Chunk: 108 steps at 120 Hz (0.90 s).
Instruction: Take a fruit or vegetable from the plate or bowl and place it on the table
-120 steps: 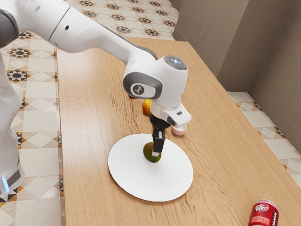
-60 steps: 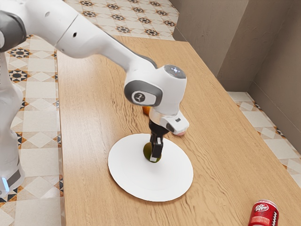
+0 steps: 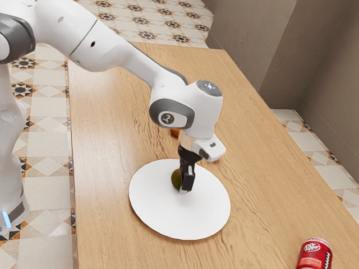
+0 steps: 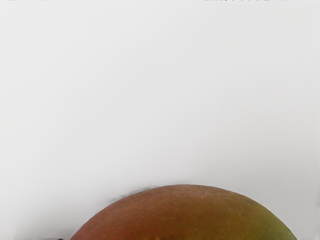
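Patterned floor tiles point(image 3: 35, 120) and a brown wall point(image 3: 331, 73) border the wooden bench point(image 3: 106, 112); a red can point(image 3: 314, 255) stands lower right. Just below centre, the tool point(image 3: 184, 191) is down at the mango point(image 3: 176, 179) on the white plate point(image 3: 179, 221); its opening and hold I cannot tell. Lifting and placing remain.

In the exterior view, the white arm point(image 3: 104, 47) comes in from ten o'clock and slopes toward four o'clock to the bulky wrist point(image 3: 199, 109); beneath it the black gripper point(image 3: 185, 191) points down, nearly at six o'clock.
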Each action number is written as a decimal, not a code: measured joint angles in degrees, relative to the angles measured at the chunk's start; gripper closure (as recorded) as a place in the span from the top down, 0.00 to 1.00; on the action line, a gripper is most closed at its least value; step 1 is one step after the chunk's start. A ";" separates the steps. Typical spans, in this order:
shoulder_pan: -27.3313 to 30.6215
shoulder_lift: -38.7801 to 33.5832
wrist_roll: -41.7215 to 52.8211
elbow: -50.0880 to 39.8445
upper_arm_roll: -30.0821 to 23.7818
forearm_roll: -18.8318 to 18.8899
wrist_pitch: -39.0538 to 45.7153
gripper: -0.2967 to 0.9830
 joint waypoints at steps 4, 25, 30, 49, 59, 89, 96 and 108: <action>-0.04 -0.11 -0.08 0.18 -0.07 -0.09 -0.24 0.57; 0.77 -1.80 -0.42 4.73 -3.71 -0.15 -3.68 0.56; 0.56 -2.17 -0.47 5.81 -5.54 -0.14 -4.51 0.56; -0.90 -3.07 -0.64 8.28 -12.55 -0.15 -6.92 0.56; -0.98 -2.85 -0.69 9.54 -14.44 -0.14 -7.70 0.56; -1.66 1.57 -0.78 16.32 -21.24 0.09 -9.27 0.56; -2.91 2.61 -0.79 17.59 -21.95 0.17 -9.55 0.56; -5.38 5.27 -0.79 20.91 -22.86 0.75 -10.43 0.56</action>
